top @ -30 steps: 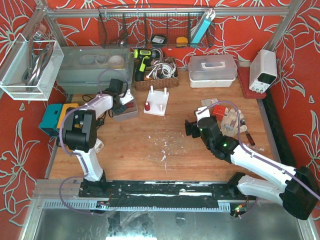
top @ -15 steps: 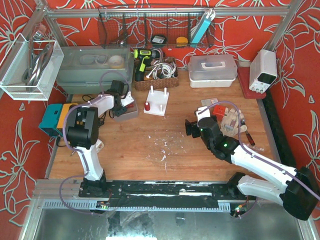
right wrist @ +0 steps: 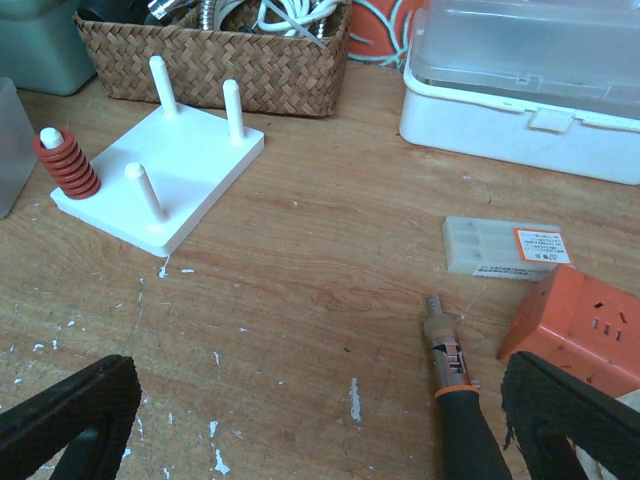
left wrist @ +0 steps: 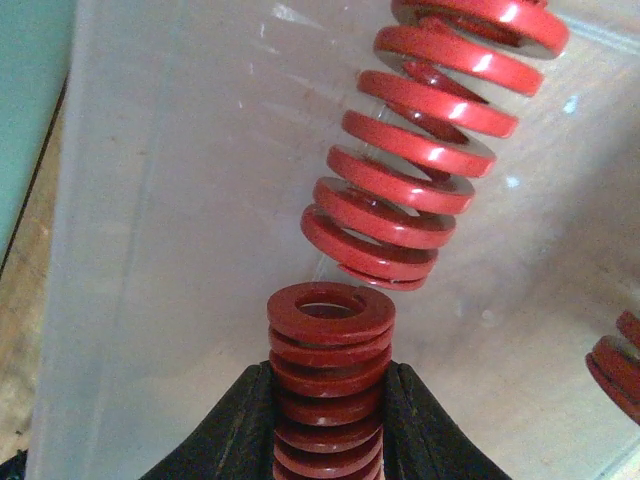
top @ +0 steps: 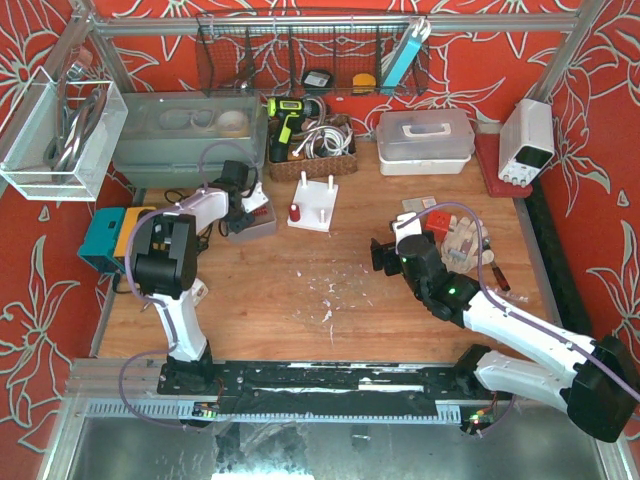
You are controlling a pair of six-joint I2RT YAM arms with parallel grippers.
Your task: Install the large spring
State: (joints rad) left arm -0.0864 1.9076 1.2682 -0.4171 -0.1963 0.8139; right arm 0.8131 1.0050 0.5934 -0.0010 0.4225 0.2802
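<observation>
My left gripper (top: 243,205) reaches into a small clear bin (top: 262,227) at the table's back left. In the left wrist view it (left wrist: 328,400) is shut on a red spring (left wrist: 330,350) that stands up between the black fingers (left wrist: 240,425). A wider, longer red spring (left wrist: 425,150) lies tilted just beyond it in the bin (left wrist: 150,200). Part of a third spring (left wrist: 618,355) shows at the right edge. The white peg board (top: 313,205) has one red spring (top: 295,212) on a peg; it also shows in the right wrist view (right wrist: 170,175). My right gripper (top: 385,255) is open and empty above the table.
A screwdriver (right wrist: 455,370), an orange block (right wrist: 580,320) and a small white case (right wrist: 505,248) lie right of the right gripper. A wicker basket (right wrist: 200,50) and a clear-lidded box (right wrist: 530,70) stand behind the peg board. A teal box (top: 100,238) sits at the left edge.
The left wrist shifted slightly over the bin. The right arm has not moved.
</observation>
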